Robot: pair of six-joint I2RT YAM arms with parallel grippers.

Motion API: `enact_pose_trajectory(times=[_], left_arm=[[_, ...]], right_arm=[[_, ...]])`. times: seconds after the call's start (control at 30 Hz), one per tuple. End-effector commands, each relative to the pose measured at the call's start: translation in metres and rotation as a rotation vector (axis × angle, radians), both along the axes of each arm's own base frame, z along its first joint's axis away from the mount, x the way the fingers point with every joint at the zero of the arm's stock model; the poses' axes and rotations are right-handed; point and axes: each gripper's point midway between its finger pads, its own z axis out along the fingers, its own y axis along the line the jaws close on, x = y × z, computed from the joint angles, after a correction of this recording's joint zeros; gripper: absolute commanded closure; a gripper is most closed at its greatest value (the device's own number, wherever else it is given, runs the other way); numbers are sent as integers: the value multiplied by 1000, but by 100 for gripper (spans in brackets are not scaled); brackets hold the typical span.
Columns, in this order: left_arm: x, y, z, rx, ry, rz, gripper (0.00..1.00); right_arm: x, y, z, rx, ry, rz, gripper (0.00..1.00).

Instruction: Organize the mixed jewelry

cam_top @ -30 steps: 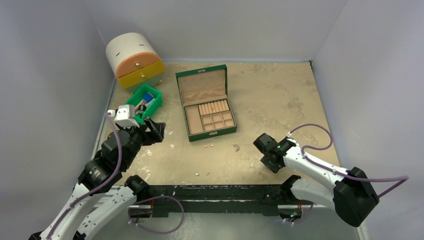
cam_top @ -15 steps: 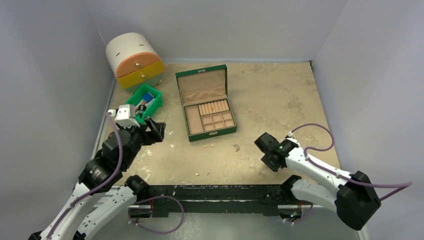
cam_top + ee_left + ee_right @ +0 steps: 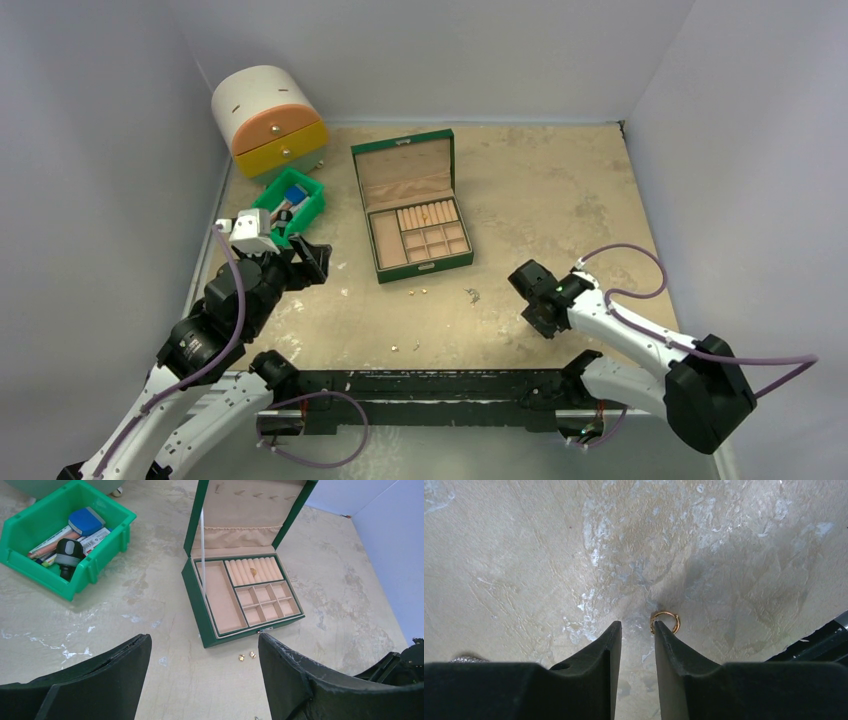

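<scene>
Barely begun: one gold piece (image 3: 253, 572) sits in the jewelry box (image 3: 235, 636), while the studs (image 3: 246, 656) lie loose on the tabletop (image 3: 150, 590). The right tool (image 3: 637, 626), narrowly apart, has a gold ring (image 3: 665, 621) just beside one tip — the left tool (image 3: 204, 640) gapes empty.

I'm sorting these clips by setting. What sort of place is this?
Probably a robot test cell: plain pale panels wall in a scuffed tabletop, a left arm and right arm are mounted on a black rail, and an open jewelry box sits like a prop.
</scene>
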Motion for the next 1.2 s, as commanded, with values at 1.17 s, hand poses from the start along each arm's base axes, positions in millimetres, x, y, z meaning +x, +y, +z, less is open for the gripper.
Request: enact_pose_trajectory(times=[1.17], left_arm=[[3, 4, 11, -28, -41, 29, 21]], right_arm=[[10, 24, -9, 57, 61, 103, 93]])
